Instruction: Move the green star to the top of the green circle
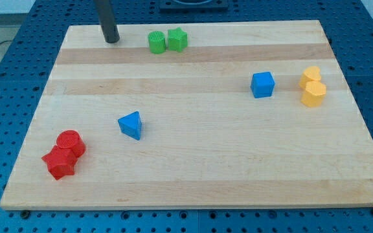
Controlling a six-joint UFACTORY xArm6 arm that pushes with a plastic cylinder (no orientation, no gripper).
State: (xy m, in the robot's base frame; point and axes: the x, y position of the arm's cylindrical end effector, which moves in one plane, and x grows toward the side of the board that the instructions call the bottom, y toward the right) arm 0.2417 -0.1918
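Observation:
Two green blocks touch each other near the view's top edge of the wooden board (193,181). The left one looks like the green circle (157,43). The right one, with a more pointed outline, looks like the green star (177,39). The star sits directly right of the circle, at about the same height in the view. My tip (112,41) rests on the board to the left of the green circle, about two block widths away, touching no block.
A blue triangle (130,125) lies left of centre. A red circle (70,142) and a red star (59,162) touch at the lower left. A blue cube (262,84) and two touching yellow blocks (312,85) lie at the right.

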